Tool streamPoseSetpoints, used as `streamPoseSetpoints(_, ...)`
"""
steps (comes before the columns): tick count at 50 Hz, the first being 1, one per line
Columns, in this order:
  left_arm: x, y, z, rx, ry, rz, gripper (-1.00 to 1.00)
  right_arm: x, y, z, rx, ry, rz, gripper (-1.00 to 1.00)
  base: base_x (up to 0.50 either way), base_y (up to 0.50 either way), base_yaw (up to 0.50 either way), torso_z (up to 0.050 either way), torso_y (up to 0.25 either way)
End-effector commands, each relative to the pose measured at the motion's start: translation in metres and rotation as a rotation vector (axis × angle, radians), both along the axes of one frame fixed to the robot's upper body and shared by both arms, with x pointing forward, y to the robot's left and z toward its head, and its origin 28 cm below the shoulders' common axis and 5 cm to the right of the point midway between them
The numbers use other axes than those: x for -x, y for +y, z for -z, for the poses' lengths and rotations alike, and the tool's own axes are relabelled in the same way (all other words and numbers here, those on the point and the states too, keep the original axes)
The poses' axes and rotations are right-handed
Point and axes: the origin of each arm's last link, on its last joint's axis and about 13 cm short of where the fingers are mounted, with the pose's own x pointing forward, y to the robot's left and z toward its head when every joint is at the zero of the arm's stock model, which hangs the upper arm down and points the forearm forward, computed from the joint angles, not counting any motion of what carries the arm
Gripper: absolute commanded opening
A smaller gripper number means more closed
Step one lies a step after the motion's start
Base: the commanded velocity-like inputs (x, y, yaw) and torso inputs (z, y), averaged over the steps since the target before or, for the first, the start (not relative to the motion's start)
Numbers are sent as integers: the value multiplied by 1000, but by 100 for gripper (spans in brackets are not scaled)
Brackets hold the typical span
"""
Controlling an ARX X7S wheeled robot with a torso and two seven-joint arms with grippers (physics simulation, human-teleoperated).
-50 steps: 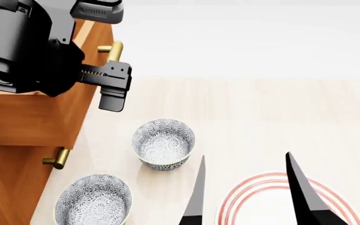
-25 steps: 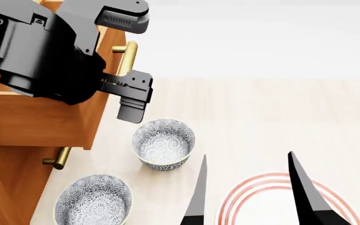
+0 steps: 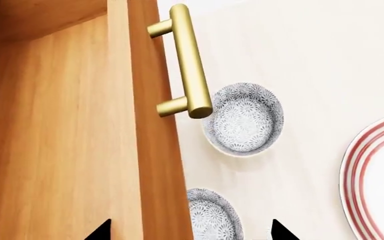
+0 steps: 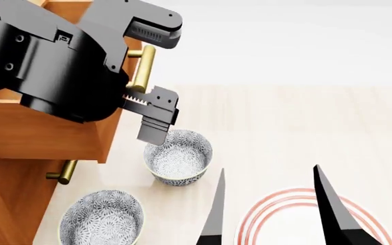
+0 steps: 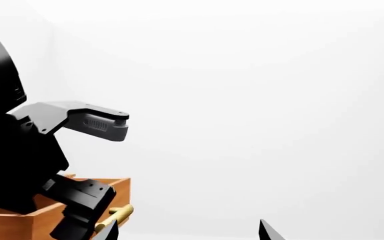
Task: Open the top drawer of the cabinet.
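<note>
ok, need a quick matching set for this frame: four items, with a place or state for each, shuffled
Items:
1. top drawer
2. left tool
3. right tool
4. striped plate

States:
A. fingers spread either side of the brass handle
B. pulled out from the cabinet
C. on the table, red rings
D. open, low over the plate

Pairs: 1-B, 2-A, 3-D, 4-C

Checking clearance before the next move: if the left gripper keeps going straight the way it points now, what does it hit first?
Likely the top edge of the drawer front, which sits between the left gripper's fingertips in its wrist view. Depth is unclear.
</note>
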Motion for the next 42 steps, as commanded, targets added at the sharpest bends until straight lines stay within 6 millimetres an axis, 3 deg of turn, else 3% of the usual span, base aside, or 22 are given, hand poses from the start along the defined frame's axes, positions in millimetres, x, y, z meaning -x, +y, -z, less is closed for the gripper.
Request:
streamPoseSetpoints(1, 18, -14, -3, 190, 104, 195, 100, 0, 0, 0, 0, -1, -1, 100, 0, 0, 0, 0, 0)
streamPoseSetpoints(42, 59, -38, -15, 252, 118, 353, 100, 1, -1, -1, -4, -5, 1, 100, -3, 0, 0, 0, 0)
